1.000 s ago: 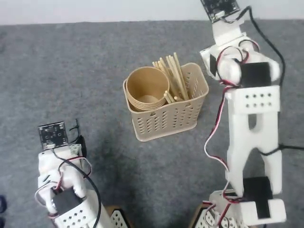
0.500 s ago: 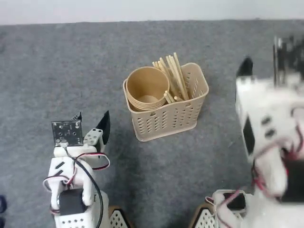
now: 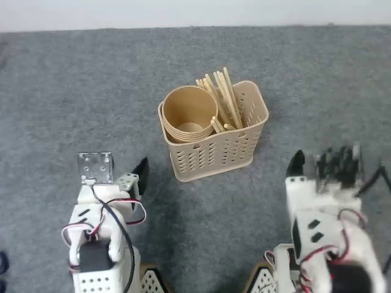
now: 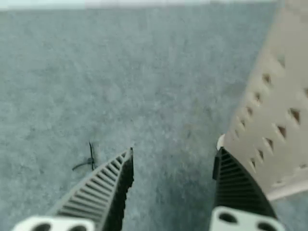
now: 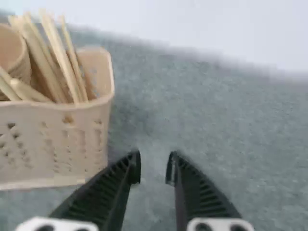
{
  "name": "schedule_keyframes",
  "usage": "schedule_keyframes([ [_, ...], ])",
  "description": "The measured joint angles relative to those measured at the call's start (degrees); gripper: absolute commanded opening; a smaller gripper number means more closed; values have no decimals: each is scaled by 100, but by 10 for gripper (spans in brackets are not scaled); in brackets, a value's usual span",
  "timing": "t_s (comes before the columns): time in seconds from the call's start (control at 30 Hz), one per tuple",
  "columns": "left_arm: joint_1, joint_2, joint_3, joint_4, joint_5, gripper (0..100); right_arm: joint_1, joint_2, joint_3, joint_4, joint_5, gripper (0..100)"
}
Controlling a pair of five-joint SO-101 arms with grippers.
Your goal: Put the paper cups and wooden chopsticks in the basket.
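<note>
The beige slotted basket stands mid-table. It holds a nested stack of brown paper cups and a bundle of wooden chopsticks leaning against its far right wall. My left gripper sits at the near left of the basket, open and holding nothing. In its own view the left gripper shows bare carpet between the fingers, and the basket wall is close beside one finger. My right gripper is at the near right, slightly open and holding nothing. The right wrist view shows this gripper, the basket and the chopsticks.
Grey carpet covers the table all round the basket. A short black thread lies on the carpet near the left gripper. A pale wall strip borders the far edge.
The right arm has swung back from the far side of the basket to the near right. The left gripper has shifted slightly right.
</note>
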Motion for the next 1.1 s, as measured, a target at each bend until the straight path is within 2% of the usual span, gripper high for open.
schedule_keyframes([
  [0.13, 18, 0, 88, 114, 0, 258, 18, -1266, 1222, -448, 343, 37],
  [0.33, 9, 0, 273, 229, 18, 258, 0, -1433, 1916, -1108, 589, 39],
  [0.5, -273, 0, 457, 229, 18, 258, 431, -1477, 1916, -1952, 2180, 39],
  [0.57, -352, 0, 457, 229, 18, 258, 580, -1477, 1916, -2066, 2549, 39],
  [0.67, -369, 0, 492, 229, 18, 258, 703, -1486, 2092, -2075, 2426, 38],
  [0.93, -378, 0, 800, 229, 18, 257, 747, -1433, 3657, -2127, 756, 34],
  [1.1, -378, 0, 800, 229, 18, 256, 738, -1459, 4246, -2127, 440, 31],
])
